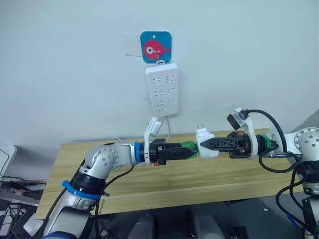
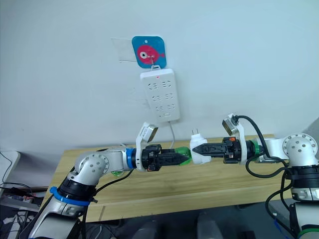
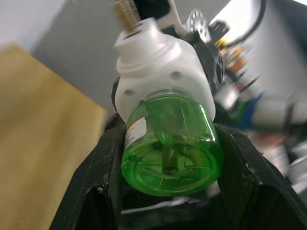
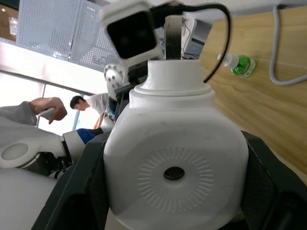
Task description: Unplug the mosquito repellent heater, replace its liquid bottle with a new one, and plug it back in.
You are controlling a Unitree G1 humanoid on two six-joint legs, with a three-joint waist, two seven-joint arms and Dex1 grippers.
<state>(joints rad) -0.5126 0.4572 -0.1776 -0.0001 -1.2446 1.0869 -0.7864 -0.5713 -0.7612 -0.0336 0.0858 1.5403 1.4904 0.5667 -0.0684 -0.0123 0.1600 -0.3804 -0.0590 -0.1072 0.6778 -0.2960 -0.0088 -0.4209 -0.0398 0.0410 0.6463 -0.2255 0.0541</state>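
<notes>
Both grippers meet in mid-air above the wooden table [image 1: 164,184], in front of the white wall. Right gripper [image 1: 205,145] has its two black fingers closed on the sides of the mosquito repellent heater [image 1: 206,143], whose metal plug prongs stick upward and whose round vent hole faces the right wrist camera. Left gripper [image 1: 191,151] has its fingers clamped around a green bottle [image 3: 169,148], the black pads pressing on either side of its round body. That bottle's neck end sits in the socket of the heater, so the two pieces are joined between the two arms.

On the wall above hangs a long white power strip [image 1: 162,89] from a hook on a blue square sticker [image 1: 155,47] with a pink fish; its cord drops down onto the table.

Well apart from the grippers, the new one [image 4: 241,65] stands upright on the tabletop, near a grey cable [image 4: 283,57].

A person shows in the background of the right wrist view.
</notes>
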